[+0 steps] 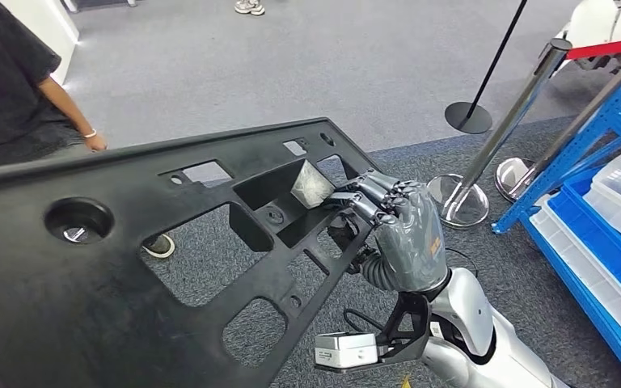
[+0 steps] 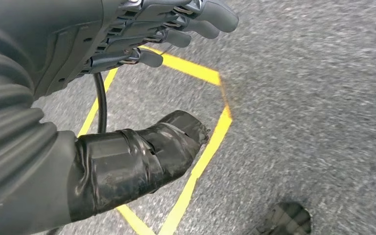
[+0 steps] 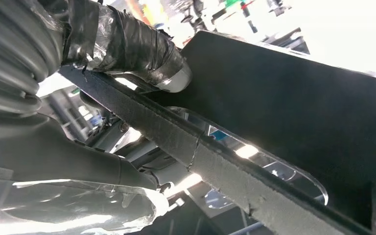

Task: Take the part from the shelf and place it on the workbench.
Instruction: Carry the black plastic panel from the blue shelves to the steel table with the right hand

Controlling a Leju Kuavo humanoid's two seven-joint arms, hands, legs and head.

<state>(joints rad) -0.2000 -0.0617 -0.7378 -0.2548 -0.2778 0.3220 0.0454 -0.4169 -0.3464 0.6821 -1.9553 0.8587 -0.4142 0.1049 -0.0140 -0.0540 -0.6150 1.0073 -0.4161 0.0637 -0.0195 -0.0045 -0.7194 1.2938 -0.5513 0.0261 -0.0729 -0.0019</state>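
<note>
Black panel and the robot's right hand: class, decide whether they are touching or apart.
Touching. The head view shows the right hand with its fingers curled over a bar of the black panel, gripping it.

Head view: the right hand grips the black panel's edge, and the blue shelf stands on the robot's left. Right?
Not quite. The right hand does grip the black panel at its edge, but the blue shelf stands on the robot's right, as the head view shows.
</note>
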